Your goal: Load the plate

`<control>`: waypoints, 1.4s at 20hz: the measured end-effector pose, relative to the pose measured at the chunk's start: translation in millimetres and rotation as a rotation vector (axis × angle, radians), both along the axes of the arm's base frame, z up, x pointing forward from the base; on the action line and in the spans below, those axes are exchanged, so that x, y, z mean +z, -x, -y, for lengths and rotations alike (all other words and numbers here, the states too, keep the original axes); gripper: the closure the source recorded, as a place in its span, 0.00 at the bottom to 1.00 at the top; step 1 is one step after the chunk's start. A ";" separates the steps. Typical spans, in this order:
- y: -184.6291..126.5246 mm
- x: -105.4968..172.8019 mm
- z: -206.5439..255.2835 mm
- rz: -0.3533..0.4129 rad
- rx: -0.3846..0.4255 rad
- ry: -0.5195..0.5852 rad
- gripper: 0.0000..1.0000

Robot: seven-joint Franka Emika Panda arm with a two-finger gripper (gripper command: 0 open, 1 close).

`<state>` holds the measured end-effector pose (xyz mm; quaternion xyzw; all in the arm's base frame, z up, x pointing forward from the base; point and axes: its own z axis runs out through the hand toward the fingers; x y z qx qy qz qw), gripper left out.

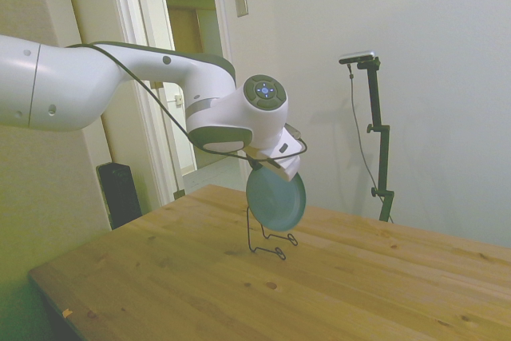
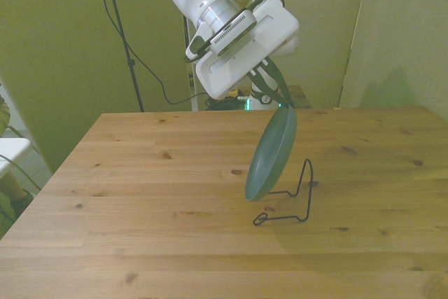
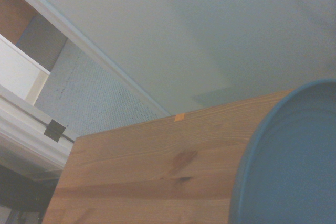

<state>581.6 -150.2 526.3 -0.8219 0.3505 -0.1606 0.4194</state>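
The gripper (image 2: 279, 100) is pinching the top rim of the teal-green plate (image 2: 271, 153), fingers clamped on the edge w/ the plate hanging down from them. The gripper's dark fingers (image 2: 267, 83) are sticking out from under the white hand block, which is tilting in the front view. In the side view the gripper (image 1: 271, 167) is mostly hiding behind the white wrist, so the grip shows best from the front.

The plate is standing nearly on edge, tipping a bit, its low edge toward the front view's left. It is hanging in the air over the black wire rack (image 2: 288, 199), its low rim just above the rack's base wires. Can't tell if it is touching the wire or not. In the side view the plate (image 1: 275, 197) is showing its round face, w/ the rack (image 1: 268, 239) poking out below it. In the wrist view the plate (image 3: 289, 161) is filling one corner, blurry blue-green, w/ its raised rim showing.

The rack is sitting on the wooden table (image 2: 140, 187), about mid-table, toward the front view's right. One upright wire loop is rising on the rack's right side in the front view, just beside the plate's back.

The white arm (image 1: 96, 81) is reaching in from the left in the side view. A black cable is looping along it down to the wrist.
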 end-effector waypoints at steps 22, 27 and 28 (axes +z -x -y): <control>1.5 -25.6 -1.1 0.024 0.031 -0.148 1.00; 4.0 -30.3 2.0 0.030 0.037 -0.168 1.00; 4.8 -32.4 2.6 0.029 0.037 -0.170 1.00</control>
